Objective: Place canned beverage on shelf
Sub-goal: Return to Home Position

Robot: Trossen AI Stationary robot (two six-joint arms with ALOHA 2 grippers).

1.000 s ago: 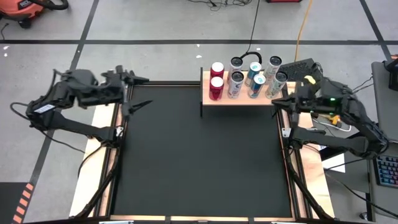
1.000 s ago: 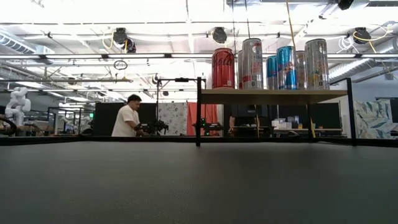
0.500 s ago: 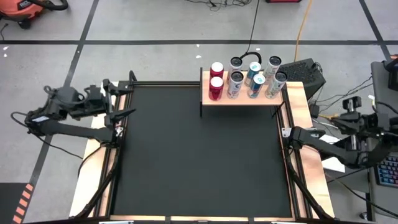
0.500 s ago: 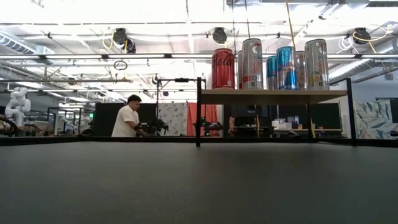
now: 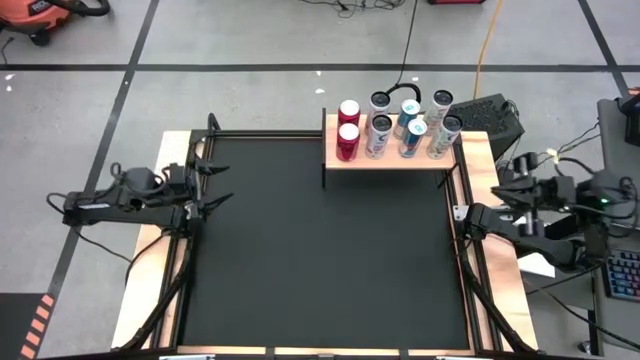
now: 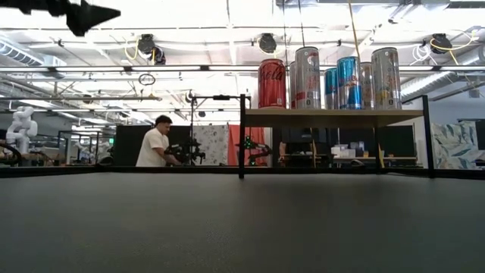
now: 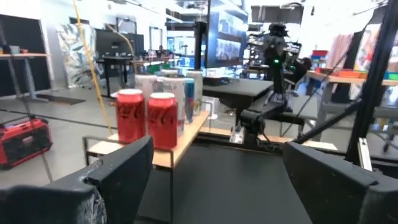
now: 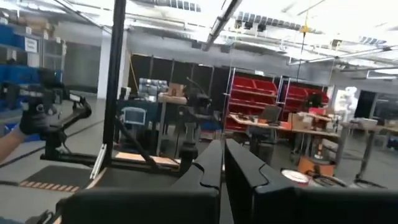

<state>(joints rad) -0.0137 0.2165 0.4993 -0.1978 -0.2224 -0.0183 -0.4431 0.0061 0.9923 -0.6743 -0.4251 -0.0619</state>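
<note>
Soda cans point(image 5: 379, 130) all standing on the shelf point(image 5: 395, 163), both arms off to the sides.
Left gripper point(image 5: 216, 183) fingers spread wide and empty at the desk's point(image 5: 320, 260) left edge; right gripper point(image 5: 508, 192) fingers nearly closed, holding nothing, beyond the right edge. Eight cans stand in pairs at the far edge. Placing looks finished; only parking the arms remains.

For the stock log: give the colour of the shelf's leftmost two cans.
Red, black script; the cans show best in left wrist view.
</note>
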